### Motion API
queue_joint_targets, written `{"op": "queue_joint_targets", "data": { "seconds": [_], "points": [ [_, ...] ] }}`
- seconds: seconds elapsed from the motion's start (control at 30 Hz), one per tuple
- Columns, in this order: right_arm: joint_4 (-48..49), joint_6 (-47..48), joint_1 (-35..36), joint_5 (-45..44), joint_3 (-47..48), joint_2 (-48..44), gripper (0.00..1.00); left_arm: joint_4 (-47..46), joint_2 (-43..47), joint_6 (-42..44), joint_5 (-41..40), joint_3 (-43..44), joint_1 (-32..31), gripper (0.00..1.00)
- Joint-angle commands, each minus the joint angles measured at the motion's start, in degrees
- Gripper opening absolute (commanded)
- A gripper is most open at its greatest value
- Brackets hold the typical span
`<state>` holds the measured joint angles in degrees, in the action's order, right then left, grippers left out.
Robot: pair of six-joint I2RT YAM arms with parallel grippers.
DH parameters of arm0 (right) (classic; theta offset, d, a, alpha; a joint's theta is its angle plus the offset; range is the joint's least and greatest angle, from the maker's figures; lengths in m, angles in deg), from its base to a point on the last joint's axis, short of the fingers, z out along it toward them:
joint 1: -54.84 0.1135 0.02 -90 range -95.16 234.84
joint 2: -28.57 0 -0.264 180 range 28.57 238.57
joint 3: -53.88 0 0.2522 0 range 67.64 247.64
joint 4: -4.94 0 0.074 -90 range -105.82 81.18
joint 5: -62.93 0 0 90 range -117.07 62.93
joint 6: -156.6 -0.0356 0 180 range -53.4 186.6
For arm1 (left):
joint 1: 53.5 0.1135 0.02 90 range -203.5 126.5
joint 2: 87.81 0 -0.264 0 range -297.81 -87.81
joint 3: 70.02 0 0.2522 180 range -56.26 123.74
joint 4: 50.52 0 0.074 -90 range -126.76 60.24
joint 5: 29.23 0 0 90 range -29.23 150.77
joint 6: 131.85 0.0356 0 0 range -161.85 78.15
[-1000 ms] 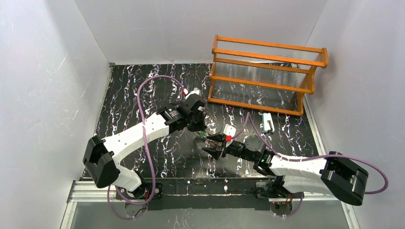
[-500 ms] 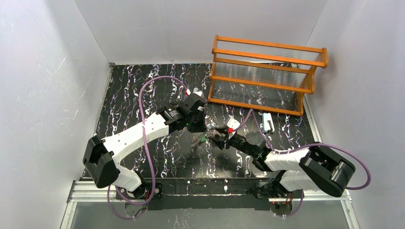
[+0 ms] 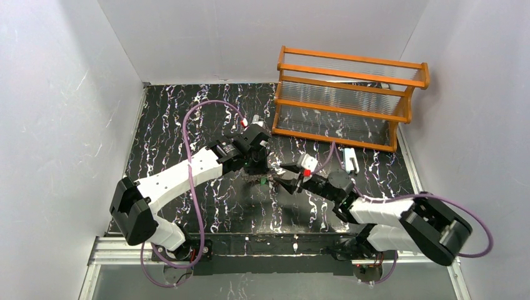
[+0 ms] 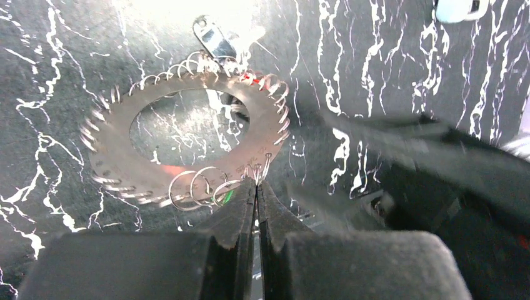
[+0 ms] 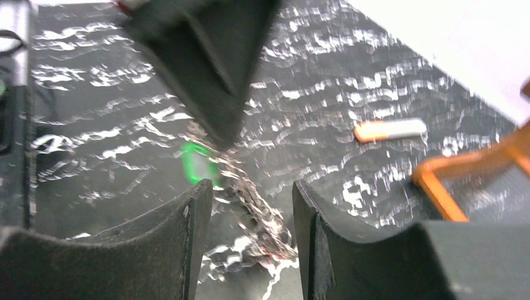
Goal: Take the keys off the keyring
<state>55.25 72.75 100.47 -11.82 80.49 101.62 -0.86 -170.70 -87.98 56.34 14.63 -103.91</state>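
The keyring (image 4: 119, 150) is a flat toothed metal ring held above the black marbled mat (image 4: 56, 56), with small wire loops along its rim. My left gripper (image 4: 256, 183) is shut on a wire loop at the ring's near edge. A green key (image 4: 227, 196) peeks out just left of its tips, and a small metal tag (image 4: 214, 37) lies at the ring's far side. In the right wrist view the keyring (image 5: 259, 215) runs edge-on between the two fingers of my open right gripper (image 5: 250, 209), and the green key (image 5: 199, 164) hangs just beyond. Seen from above, both grippers meet at the keyring (image 3: 253, 180).
An orange wooden rack (image 3: 350, 100) stands at the back right. A pale white-blue clip (image 3: 349, 159) lies in front of it, behind my right arm. An orange-and-grey tube (image 5: 390, 130) rests on the mat behind the grippers. White walls enclose the mat.
My right gripper has moved forward until the keyring lies between its fingers, and its jaws have narrowed slightly. The left gripper stays shut at the ring.
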Motion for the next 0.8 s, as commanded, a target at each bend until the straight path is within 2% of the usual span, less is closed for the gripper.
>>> {"op": "queue_joint_targets", "data": {
  "seconds": [0.0, 0.13, 0.3, 0.53, 0.77],
  "points": [
    [-3.27, 2.33, 6.48, -5.67, -0.12, -7.98, 0.58, -0.76, 1.96, -4.31, -6.07, 2.55, 0.05, 0.0],
    [-0.08, -0.07, 11.31, -13.35, -1.03, -8.69, 0.58, -3.02, 2.87, -7.48, -8.39, 2.45, 0.05, 0.0],
    [7.77, -7.47, 14.5, -18.75, 0.45, -2.33, 0.58, -7.7, 4.8, -11.77, -9.2, 0.97, 0.05, 0.0],
    [21.82, -17.36, 14.93, -26.5, -0.5, 7.47, 0.58, -11.71, 6.89, -15.95, -6.9, -2.87, 0.05, 0.0],
    [32.26, -18.92, 14.93, -29.04, 0.19, 12.44, 0.59, -12.88, 7.22, -17.03, -5.31, -4.87, 0.05, 0.0]
  ]
}}
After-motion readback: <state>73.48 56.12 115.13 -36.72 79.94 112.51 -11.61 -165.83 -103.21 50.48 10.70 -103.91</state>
